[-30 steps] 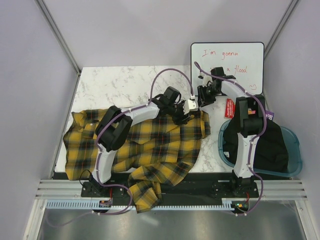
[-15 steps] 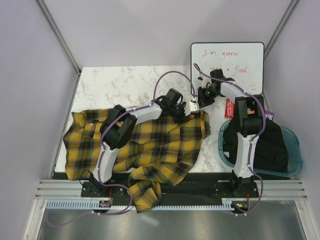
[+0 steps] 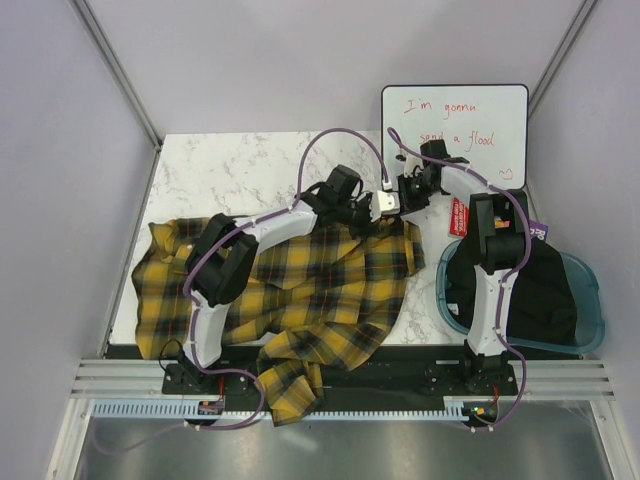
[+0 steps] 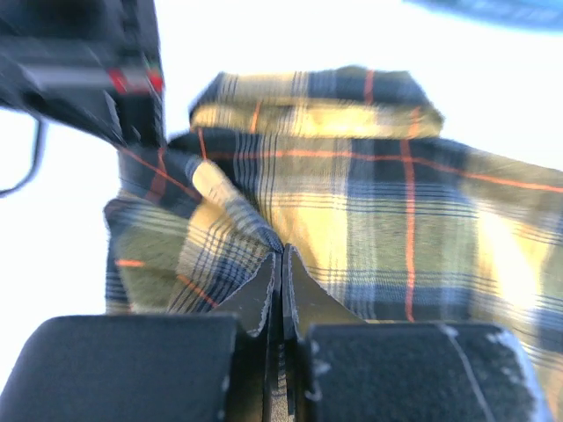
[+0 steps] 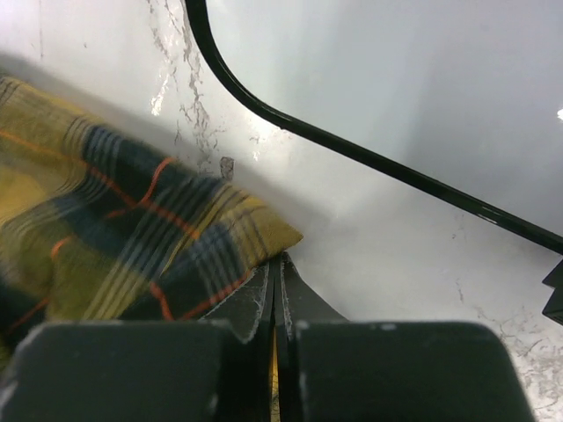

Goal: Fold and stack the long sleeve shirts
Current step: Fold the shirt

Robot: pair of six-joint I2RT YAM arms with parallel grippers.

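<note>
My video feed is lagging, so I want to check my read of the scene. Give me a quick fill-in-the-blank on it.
1. The jaws of both arms are ___ on the plaid shirt.
2. The blue bin beside it holds a ___ garment.
3. The whiteboard carries ___ handwriting.
Missing words: shut; black; red.

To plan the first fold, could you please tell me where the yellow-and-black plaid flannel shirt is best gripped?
Pinch the yellow-and-black plaid flannel shirt at its far right edge, from above: that edge is already held in the jaws of both grippers, while the near part hangs crumpled over the table's front.
</note>
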